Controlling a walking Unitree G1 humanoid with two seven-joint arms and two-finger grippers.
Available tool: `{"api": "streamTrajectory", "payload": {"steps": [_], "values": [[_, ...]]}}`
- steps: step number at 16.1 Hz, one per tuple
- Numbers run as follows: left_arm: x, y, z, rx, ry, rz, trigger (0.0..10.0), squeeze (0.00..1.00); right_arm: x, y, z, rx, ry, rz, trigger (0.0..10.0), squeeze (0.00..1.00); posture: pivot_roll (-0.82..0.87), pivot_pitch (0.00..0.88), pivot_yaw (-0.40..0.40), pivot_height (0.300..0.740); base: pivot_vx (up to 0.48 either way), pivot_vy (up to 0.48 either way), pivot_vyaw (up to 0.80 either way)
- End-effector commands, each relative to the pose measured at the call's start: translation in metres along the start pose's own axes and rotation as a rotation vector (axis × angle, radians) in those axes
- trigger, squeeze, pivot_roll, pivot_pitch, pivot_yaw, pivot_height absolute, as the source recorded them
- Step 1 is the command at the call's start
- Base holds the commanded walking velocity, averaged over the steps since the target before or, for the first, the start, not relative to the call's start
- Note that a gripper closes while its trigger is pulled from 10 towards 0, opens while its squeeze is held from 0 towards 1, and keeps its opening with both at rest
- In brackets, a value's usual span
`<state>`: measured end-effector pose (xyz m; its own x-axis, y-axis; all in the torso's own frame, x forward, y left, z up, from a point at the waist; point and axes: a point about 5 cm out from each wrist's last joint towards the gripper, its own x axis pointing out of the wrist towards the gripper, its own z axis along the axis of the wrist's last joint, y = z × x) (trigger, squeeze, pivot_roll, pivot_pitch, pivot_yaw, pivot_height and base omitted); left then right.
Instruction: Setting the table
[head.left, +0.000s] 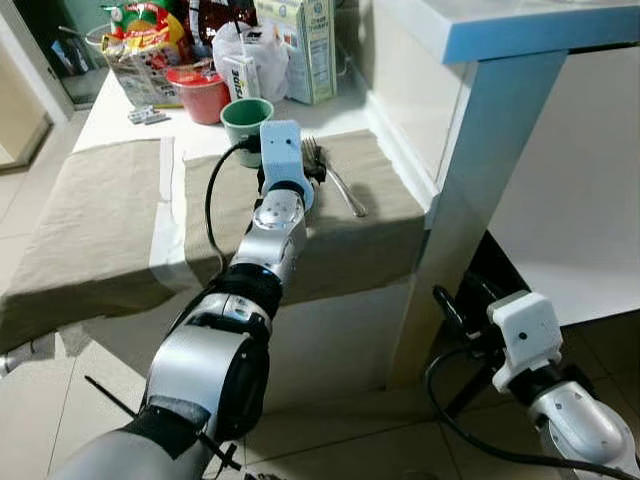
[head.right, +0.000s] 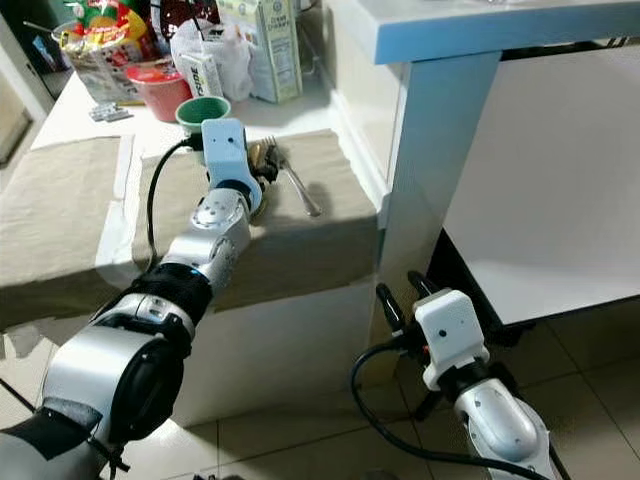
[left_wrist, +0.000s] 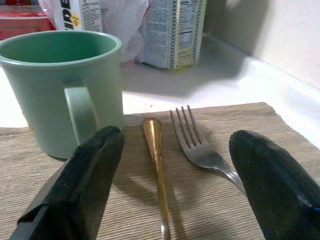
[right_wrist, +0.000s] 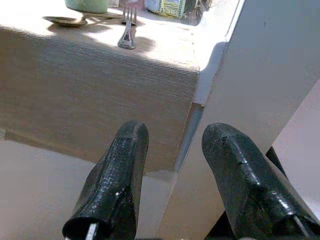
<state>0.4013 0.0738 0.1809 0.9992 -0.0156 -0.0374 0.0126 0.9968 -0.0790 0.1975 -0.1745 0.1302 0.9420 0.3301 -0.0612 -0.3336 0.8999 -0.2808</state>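
A beige placemat (head.left: 370, 235) lies on the white table, draped over its front edge. On it rest a silver fork (head.left: 338, 182) and a gold-handled utensil (left_wrist: 156, 160), side by side. A green mug (head.left: 246, 120) stands upright at the mat's far edge. My left gripper (left_wrist: 175, 142) hovers low over the mat, open, with the gold handle on the cloth between its fingers and the fork next to one finger. My right gripper (right_wrist: 177, 131) hangs open at about table height, near the mat's overhanging corner and the white post.
A second beige placemat (head.left: 90, 220) lies to the left. Behind the mug stand a red bowl (head.left: 200, 95), a carton (head.left: 308, 45) and snack bags. A white post (head.left: 480, 200) under a blue-edged counter (head.left: 530, 30) stands right of the table. Tiled floor lies below.
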Motion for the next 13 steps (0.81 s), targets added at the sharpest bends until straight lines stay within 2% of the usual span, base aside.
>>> {"api": "streamTrajectory", "payload": {"steps": [1, 4, 5, 6, 11, 13], "values": [[0.002, 0.002, 0.007, 0.006, -0.022, 0.021, 10.0, 0.0, -0.002, 0.0, 0.006, 0.005, -0.017, 0.004, 10.0, 0.0, -0.35, 0.046, 0.081, 0.74, 0.0, 0.0, 0.0], [0.002, 0.003, 0.008, 0.01, -0.028, 0.031, 10.0, 0.0, -0.003, 0.0, 0.006, 0.005, -0.016, 0.004, 10.0, 0.0, -0.35, 0.046, 0.082, 0.74, 0.0, 0.0, 0.0], [0.004, 0.001, 0.024, 0.024, -0.09, 0.06, 10.0, 0.0, -0.004, -0.001, -0.002, 0.01, 0.002, 0.01, 10.0, 0.0, -0.34, 0.051, 0.081, 0.74, 0.0, 0.0, 0.0], [0.004, 0.001, 0.031, 0.03, -0.117, 0.078, 10.0, 0.0, -0.004, 0.0, -0.006, 0.012, 0.011, 0.014, 10.0, 0.0, -0.34, 0.053, 0.082, 0.74, 0.0, 0.0, 0.0], [0.006, 0.004, 0.036, 0.04, -0.132, 0.124, 10.0, 0.0, -0.006, 0.001, -0.012, 0.014, 0.028, 0.018, 10.0, 0.0, -0.34, 0.055, 0.08, 0.74, 0.0, 0.0, 0.0], [0.007, 0.003, 0.029, 0.073, -0.099, 0.119, 10.0, 0.0, -0.009, 0.0, -0.017, 0.015, 0.034, 0.022, 10.0, 0.0, -0.35, 0.064, 0.081, 0.74, 0.0, 0.0, 0.0]]}}
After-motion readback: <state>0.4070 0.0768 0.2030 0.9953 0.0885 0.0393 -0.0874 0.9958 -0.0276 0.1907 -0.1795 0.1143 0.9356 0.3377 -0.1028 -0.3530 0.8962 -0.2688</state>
